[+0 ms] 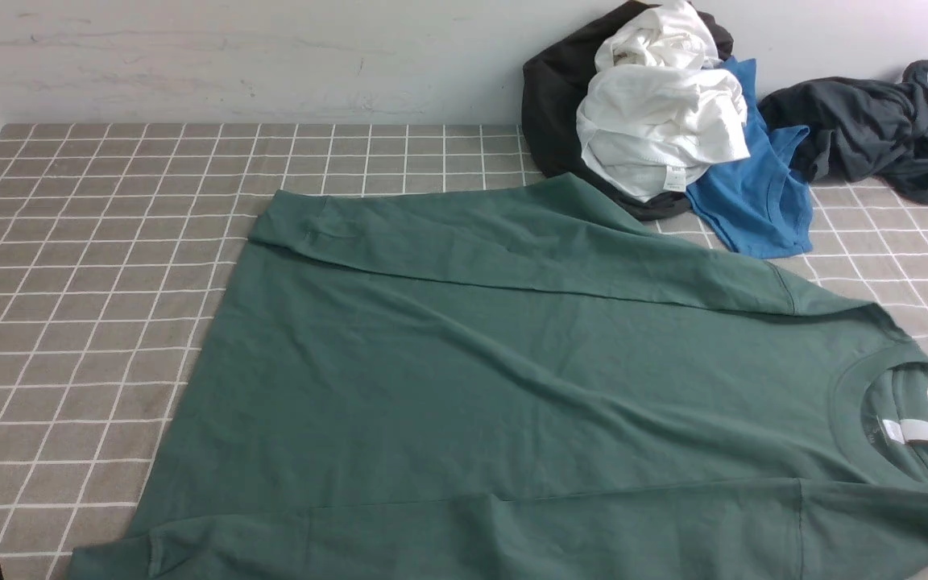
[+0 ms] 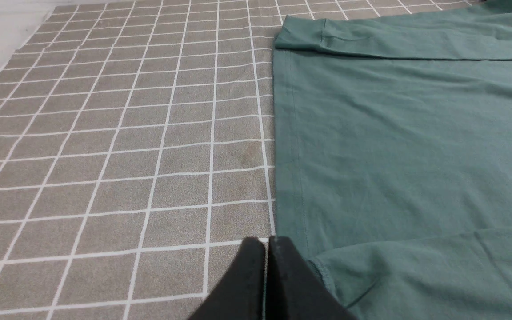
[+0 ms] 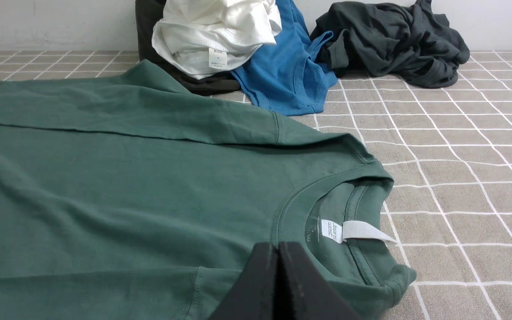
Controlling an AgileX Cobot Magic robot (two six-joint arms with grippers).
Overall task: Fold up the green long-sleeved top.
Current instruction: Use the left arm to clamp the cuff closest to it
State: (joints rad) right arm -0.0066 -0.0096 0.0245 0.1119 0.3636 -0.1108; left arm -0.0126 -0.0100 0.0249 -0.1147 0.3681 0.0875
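Far left: bare desk under a grey-brown cloth with white grid lines. Over it, just beside the hem, the black left pincer, pressed fully together, holding nothing.

Across the middle of the desk: the large dark green cotton long-sleeved top, laid flat and sideways, straight hem toward the left, ribbed round neck with small white tag toward the right. Far sleeve already turned in over the body, cuff reaching the hem corner. Near sleeve turned in likewise along the near side. Probably arranged so to give one long rectangle, ready for folding end to end.

Near the collar: the black right pincer, also closed tight, nothing between. One pincer at each end of the garment, judged as waiting before a grasp.

Further right, against the wall: crumpled black garment with white garment on top, bright blue shirt beside, dark grey bundle a little apart. Likely pushed back as no part of this job.

Hidden or unclear: near edge of the top cut off in the front view; both arms almost wholly outside it; print on the tag too small to read; black garment touching the far sleeve or only behind it, cannot tell; height of each pincer above the cloth, cannot tell.
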